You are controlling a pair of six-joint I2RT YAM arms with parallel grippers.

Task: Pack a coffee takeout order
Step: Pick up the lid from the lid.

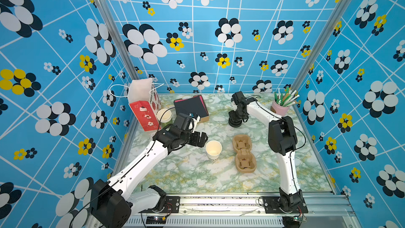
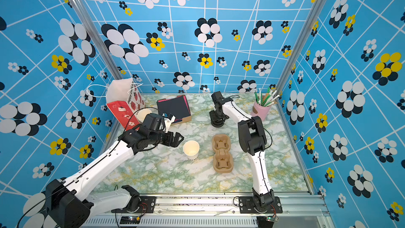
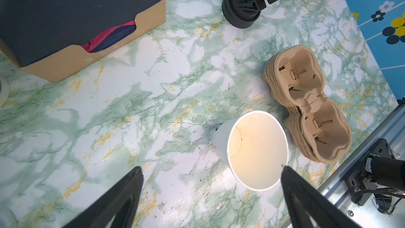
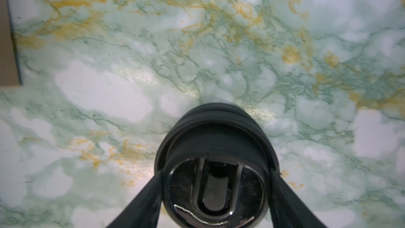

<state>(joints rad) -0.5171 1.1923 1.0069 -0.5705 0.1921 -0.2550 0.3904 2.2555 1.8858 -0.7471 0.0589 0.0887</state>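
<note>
Lighting's bright and even from overhead, only soft shadows on the marble table (image 1: 186, 172). Both top views stay nearly straight out to the edges. The right wrist view looks soft, maybe just out of focus, with glare on the black lid (image 4: 215, 141).

One white cup (image 1: 213, 150), one green cup (image 1: 164, 116), one lid stack (image 1: 235, 123), one napkin box (image 3: 65, 66), one gift bag (image 1: 143, 110), one carrier stack (image 1: 244, 153), one straw holder (image 1: 279, 108)

Both top views high, steeply down on the whole table (image 1: 179, 172); wrist views close over its marble surface.
</note>
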